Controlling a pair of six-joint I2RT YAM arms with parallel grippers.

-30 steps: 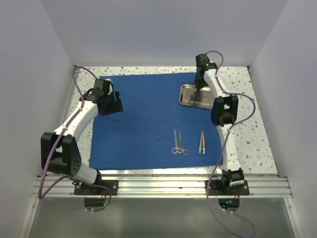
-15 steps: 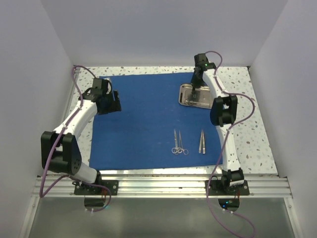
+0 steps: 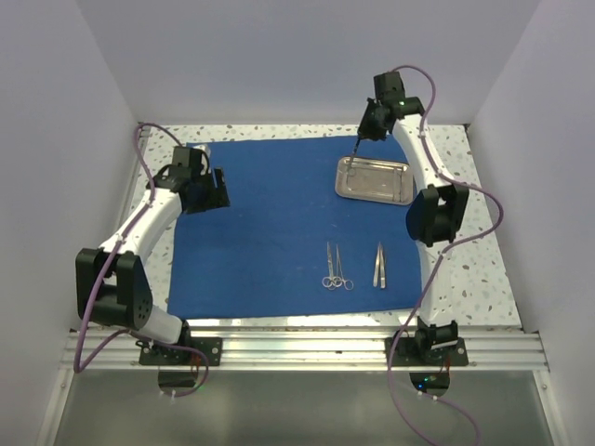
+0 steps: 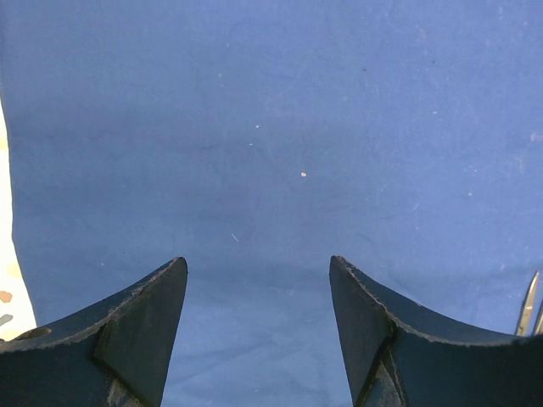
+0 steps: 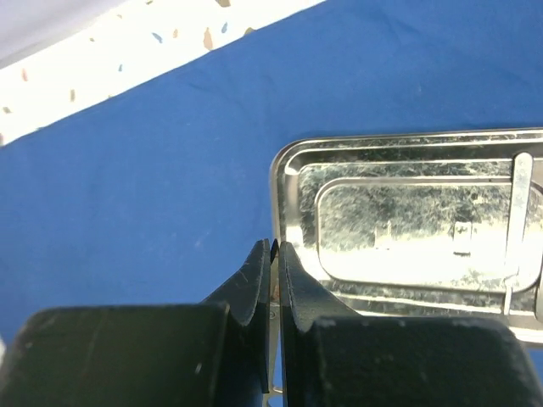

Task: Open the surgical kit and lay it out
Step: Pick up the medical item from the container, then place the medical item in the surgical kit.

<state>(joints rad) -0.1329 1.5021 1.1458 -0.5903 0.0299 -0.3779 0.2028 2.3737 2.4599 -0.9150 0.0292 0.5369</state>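
The royal-blue cloth lies spread flat on the table. The steel tray sits on its far right part and still holds slim metal instruments. Two ring-handled instruments and the tweezers lie side by side near the cloth's front edge. My right gripper is raised above the tray's far left corner, shut on a slim silver instrument that hangs from it; I cannot tell which kind. The tray shows below the right gripper. My left gripper is open and empty, low over the cloth.
White speckled tabletop borders the cloth on the right and at the back. White walls enclose the table on three sides. The aluminium rail with the arm bases runs along the near edge. Instrument tips show at the left wrist view's right edge.
My right gripper has risen out of the tray and moved back toward the far wall, carrying a slim instrument; others still lie in the tray. The left arm has barely moved.
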